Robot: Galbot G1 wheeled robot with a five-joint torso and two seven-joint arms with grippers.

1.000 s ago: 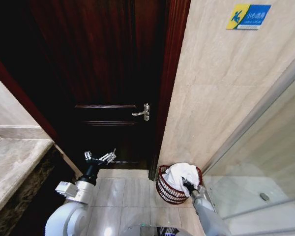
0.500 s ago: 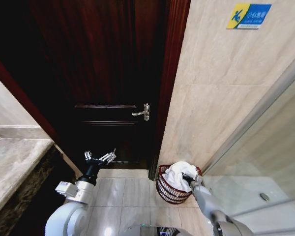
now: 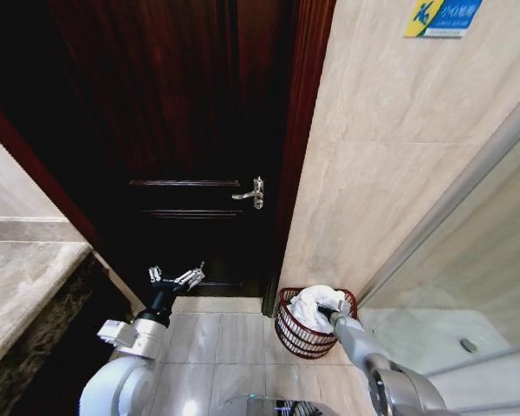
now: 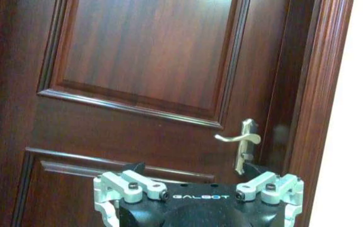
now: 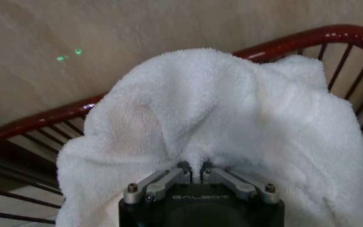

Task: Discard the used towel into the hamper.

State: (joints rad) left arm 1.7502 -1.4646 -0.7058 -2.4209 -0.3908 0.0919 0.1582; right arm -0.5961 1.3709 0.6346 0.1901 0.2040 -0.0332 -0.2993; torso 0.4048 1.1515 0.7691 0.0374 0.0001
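Right gripper (image 5: 199, 166) seemingly pinching towel (image 5: 219, 118) inside hamper (image 3: 288, 328).

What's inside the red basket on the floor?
A fluffy white towel fills the round reddish-brown wire hamper, with the right gripper pinched shut on its folds. The towel covers the hamper's bottom, so anything underneath is hidden.
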